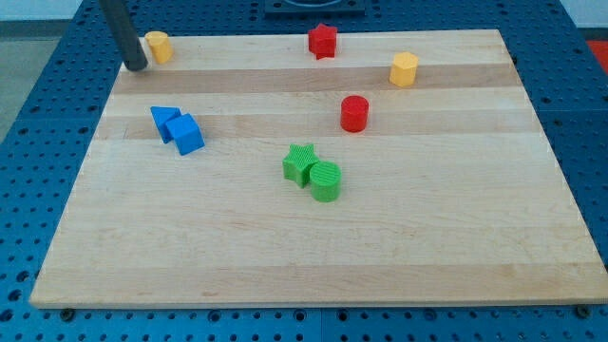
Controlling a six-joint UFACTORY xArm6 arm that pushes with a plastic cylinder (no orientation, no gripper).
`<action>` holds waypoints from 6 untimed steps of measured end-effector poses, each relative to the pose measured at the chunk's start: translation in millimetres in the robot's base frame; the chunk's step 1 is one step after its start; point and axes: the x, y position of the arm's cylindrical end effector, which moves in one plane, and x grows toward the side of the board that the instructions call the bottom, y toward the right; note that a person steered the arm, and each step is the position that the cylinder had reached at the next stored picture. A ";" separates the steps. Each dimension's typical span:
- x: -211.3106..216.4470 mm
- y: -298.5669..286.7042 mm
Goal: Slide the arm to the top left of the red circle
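Wooden board on a blue perforated table. Dark rod entering from the view's top left, tilted; my tip down at the board's top left corner, just beside a yellow block (shape unclear, roughly cylindrical), on its left. Touching or not: cannot tell.

No claw on this arm, only the bare rod; nothing grasped.

Red circle, an upright cylinder, right of the board's centre in the upper half, standing alone. Well apart from my tip, far to its right and somewhat lower in the view.

Red star near the top edge, above and slightly left of the red circle. Yellow hexagon block up and to the right of the red circle, near it but apart.

Blue triangle and blue cube on the left side, touching, cube to the lower right.

Green star and green cylinder near the centre, touching, below and left of the red circle.
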 end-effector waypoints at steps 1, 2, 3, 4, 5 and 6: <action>35.0 62.2; 35.1 150.2; 34.4 228.4; 34.4 232.6; 34.4 232.6; 34.4 231.3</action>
